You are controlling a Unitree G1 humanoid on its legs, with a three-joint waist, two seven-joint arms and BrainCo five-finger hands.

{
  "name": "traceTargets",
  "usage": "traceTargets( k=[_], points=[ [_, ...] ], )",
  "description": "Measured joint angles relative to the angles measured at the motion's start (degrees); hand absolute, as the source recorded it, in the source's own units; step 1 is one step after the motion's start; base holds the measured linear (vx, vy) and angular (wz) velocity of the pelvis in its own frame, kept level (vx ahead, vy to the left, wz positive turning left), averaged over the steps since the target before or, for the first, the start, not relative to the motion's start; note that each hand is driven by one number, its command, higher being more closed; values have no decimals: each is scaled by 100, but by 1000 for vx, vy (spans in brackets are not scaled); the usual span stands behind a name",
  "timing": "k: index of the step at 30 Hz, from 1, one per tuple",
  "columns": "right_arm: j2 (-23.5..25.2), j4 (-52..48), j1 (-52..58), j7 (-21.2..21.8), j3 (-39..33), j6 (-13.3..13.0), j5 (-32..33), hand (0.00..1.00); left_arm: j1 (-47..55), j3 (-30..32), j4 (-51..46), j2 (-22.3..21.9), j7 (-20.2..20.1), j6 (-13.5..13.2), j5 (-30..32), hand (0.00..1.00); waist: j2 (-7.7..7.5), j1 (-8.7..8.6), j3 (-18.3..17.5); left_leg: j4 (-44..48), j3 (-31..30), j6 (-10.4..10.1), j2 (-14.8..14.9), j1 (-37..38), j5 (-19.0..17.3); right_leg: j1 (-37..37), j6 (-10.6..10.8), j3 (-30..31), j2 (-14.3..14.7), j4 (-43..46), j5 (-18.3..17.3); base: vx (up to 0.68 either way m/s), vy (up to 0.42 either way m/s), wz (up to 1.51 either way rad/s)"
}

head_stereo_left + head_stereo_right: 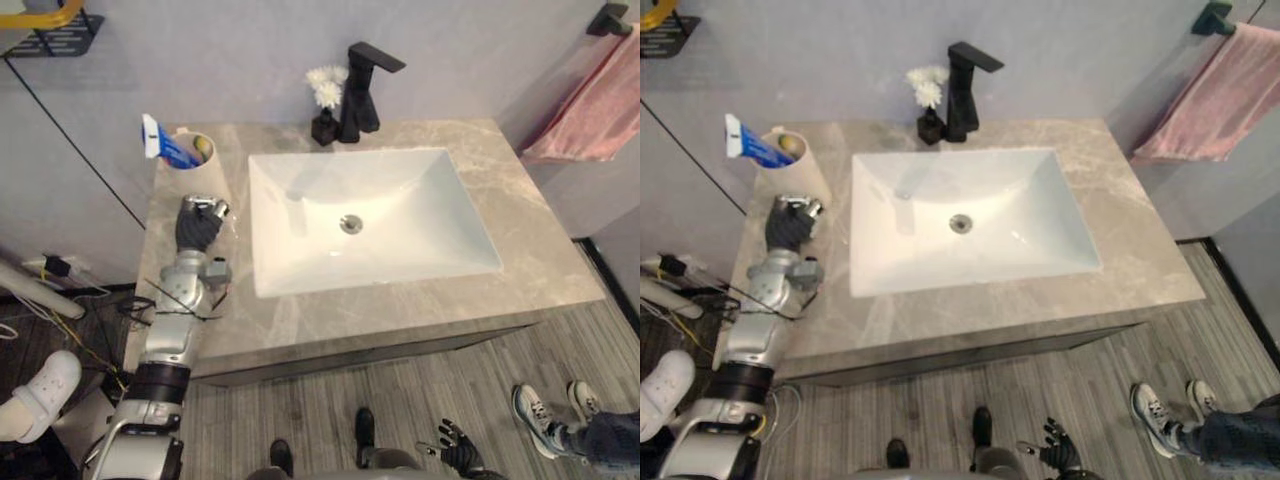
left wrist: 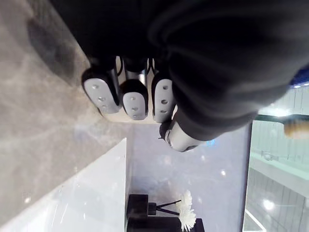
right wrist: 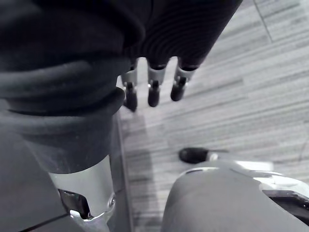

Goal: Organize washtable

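A grey marble washtable (image 1: 520, 200) holds a white rectangular sink (image 1: 420, 180), with a black faucet (image 1: 362, 95) behind it. At its rear left corner, a beige cup (image 1: 188, 172) holds a blue-and-white toothpaste tube (image 1: 165, 146). The left hand (image 1: 198, 225) rests just before the cup, fingers curled and empty. The right hand (image 1: 460, 448) hangs over the floor, fingers relaxed.

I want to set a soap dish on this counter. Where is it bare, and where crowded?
Widest bare patch: the counter right of the sink, out to its right edge. The front strip is bare but narrow. Crowded: left of the sink, with the cup and left hand; the vase and faucet behind.
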Motion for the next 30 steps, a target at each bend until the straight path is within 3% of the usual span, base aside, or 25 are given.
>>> traceTargets(
  k=[6,13,19,30],
  points=[
    [-3,18,-10,4,16,0,-2,0,406,-886,-1452,-254,-162,-9,15,100,109,14,64,62,-256,33,-54,16,22,172,0,-278,-68,2,-1,-30,-14,20],
    [-8,335,-28,12,59,-3,0,0,626,-917,-2479,-423,-277,-115,-4,100,229,157,54,200,-605,54,-82,-55,41,360,54,-557,-164,6,-46,-49,-15,28],
    [-14,459,-32,9,58,-6,4,0,1247,-103,-3128,-569,-232,-418,-10,100,311,304,-17,245,-967,50,-142,-45,58,585,98,-919,-219,7,-122,-22,-7,32],
    [89,213,241,11,56,-21,15,0,2732,1851,-2472,-925,9,-458,-200,100,260,530,-210,336,-1181,44,-142,-23,53,779,112,-1171,-225,10,-223,-7,-6,12]
  ],
)
